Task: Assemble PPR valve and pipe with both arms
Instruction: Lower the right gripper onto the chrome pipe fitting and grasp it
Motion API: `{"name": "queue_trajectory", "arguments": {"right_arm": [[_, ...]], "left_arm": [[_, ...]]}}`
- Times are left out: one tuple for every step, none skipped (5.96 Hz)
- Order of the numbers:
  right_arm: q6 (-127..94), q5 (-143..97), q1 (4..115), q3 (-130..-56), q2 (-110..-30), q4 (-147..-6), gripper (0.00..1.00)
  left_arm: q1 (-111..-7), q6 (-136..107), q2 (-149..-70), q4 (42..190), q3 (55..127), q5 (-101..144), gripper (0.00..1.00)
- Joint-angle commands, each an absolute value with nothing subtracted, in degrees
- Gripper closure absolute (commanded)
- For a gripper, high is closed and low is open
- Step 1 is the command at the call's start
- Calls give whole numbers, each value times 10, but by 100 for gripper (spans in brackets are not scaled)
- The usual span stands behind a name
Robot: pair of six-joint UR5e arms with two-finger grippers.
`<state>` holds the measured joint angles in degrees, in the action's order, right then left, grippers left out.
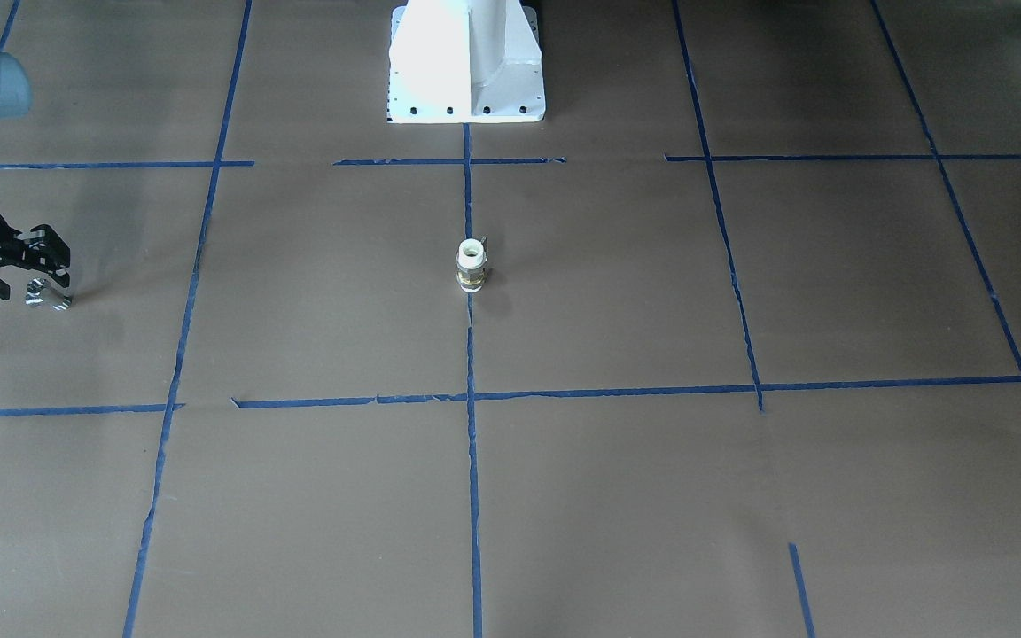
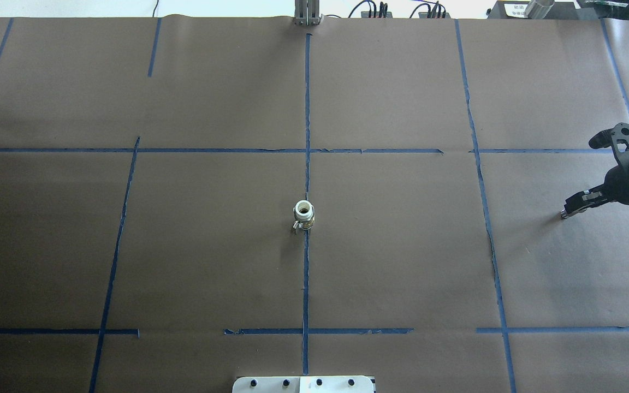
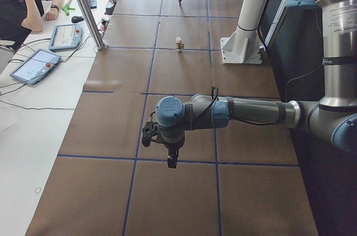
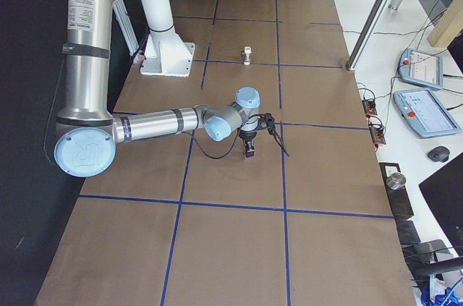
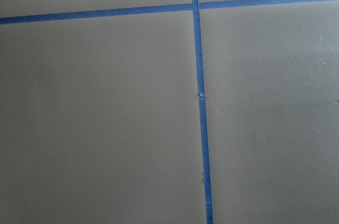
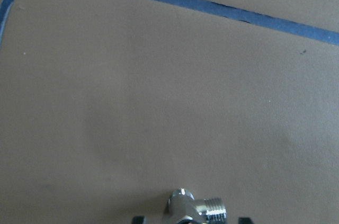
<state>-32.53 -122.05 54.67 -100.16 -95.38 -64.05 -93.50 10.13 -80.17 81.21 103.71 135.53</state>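
The valve (image 1: 48,295) is lying on the worktop (image 1: 617,283) far out on the robot's right side, right under the right tool (image 2: 568,210). In the right wrist view it is sitting between the two fingertips (image 6: 139,218), clear of both. It is small and chrome, shining, with a rounded body and a short threaded stub pointing sideways. The fitting (image 1: 471,266) is standing upright at the worktop's middle on a blue tape line (image 1: 472,461), well apart from the valve. It is showing a white collar with an open mouth on top and a brass band below. The right tool is reaching down with its fingers spread, gripping nothing. The left tool (image 3: 172,160) is hanging over the worktop well away from both parts, and I cannot tell whether it is spread or pressed together.
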Motion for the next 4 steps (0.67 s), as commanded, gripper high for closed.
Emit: {"name": "queue_trajectory", "arguments": {"right_arm": [[-325,-1220,547,-1001,-954,-641,83],[-326,-1222,547,-1002,-954,-642,95],[-327,-1226,549,-1011,-953,-642,96],[-328,-1229,553,-1042,-948,-652,97]], "left_arm": [[-934,101,-802,812,1038,1355,0],[-934,101,-802,812,1038,1355,0],[-934,101,-802,812,1038,1355,0],[-934,100,-802,812,1038,1355,0]]}}
